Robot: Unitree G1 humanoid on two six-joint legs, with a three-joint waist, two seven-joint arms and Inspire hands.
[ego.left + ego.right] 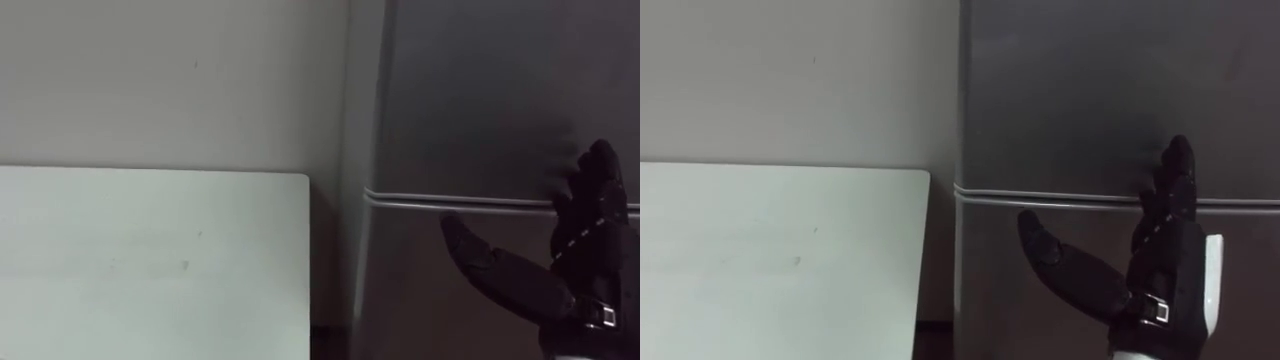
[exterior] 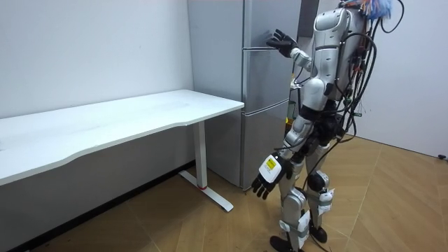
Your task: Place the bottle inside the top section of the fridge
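— Grey steel on the right of the eye views: what is it?

— A tall fridge [image 1: 470, 120] with its front shut. The upper door [image 1: 490, 80] sits above the lower door [image 1: 410, 300], with a pale seam [image 1: 440, 203] running level between them.

— Where does the robot stand?

— Upright on the wood floor [image 2: 210, 227], facing the fridge at close range. A white desk [image 1: 150, 260] is at its left, just beside the fridge and set against a plain pale wall [image 1: 170, 80].

— And the right hand?

— The right hand [image 1: 585, 255] is raised in front of the fridge, palm toward the doors, with nothing in it. Its fingers [image 1: 600, 165] are straight and point up, their tips reaching past the seam onto the low edge of the upper door. The thumb [image 1: 470, 245] is splayed out to the left, across the top of the lower door. Whether the hand touches the steel cannot be told.

— The other arm?

— In the room view the left hand [image 2: 266, 178] hangs low beside the thigh, fingers loose and pointing down, carrying nothing.

— Where is the bottle?

— That cannot be told from these views.
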